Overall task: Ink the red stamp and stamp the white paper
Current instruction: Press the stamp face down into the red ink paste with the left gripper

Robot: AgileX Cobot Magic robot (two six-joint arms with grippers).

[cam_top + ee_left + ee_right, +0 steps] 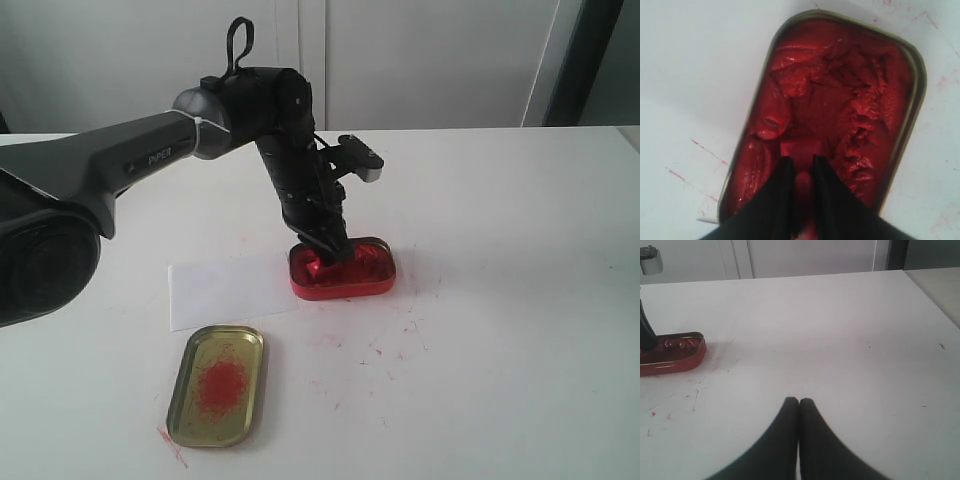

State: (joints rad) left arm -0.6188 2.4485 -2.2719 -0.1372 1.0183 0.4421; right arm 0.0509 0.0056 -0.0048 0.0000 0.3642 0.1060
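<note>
White table [520, 300], one tin [340, 289], one lid [252, 350], one paper [220, 290]; left gripper [802, 160] clamped on one stamp [801, 148], right gripper [799, 401] together.

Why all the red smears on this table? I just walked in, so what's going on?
The left arm's fingers grip the small red T-shaped plastic stamp, its face down in the paste of the open red oval tin. The thin white paper slip lies beside the tin, with no mark visible on it. The gold oval lid sits nearby. The right fingers are shut, idle.
</note>
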